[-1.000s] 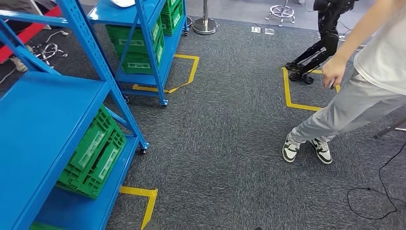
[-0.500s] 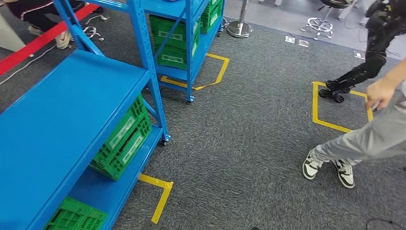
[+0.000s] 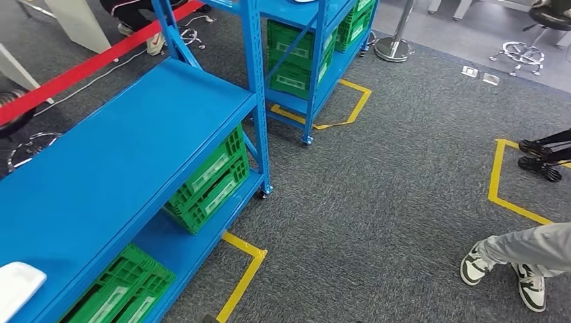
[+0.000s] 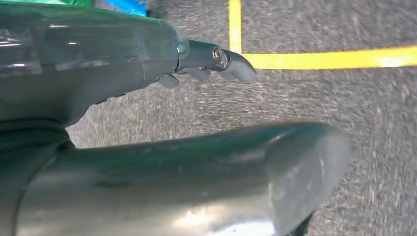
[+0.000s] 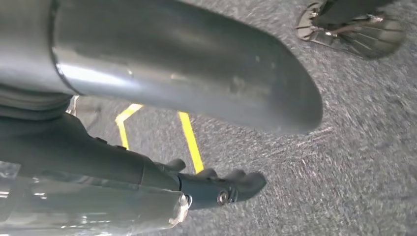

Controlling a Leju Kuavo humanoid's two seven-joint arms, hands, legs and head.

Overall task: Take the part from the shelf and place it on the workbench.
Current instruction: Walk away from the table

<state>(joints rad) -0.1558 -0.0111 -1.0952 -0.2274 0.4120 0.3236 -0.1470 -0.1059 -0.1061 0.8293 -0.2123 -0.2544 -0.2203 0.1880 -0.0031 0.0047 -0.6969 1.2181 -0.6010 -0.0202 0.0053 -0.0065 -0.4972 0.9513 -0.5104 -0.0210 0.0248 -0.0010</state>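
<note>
A white part (image 3: 17,288) lies at the near left on the blue shelf (image 3: 128,161), looking light, rigid and smooth, best gripped across its edges, while the left hand (image 4: 196,73) and right hand (image 5: 206,189) hang empty, fingers apart.

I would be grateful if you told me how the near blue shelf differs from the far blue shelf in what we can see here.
The near shelf shows a broad, mostly bare blue deck with a white object at its near end; the far shelf shows little of its deck. The near shelf's green crates sit under the deck on the bottom level; the far shelf's green crates fill its visible levels. Both have blue frames, hold green crates and stand by yellow floor tape.
</note>
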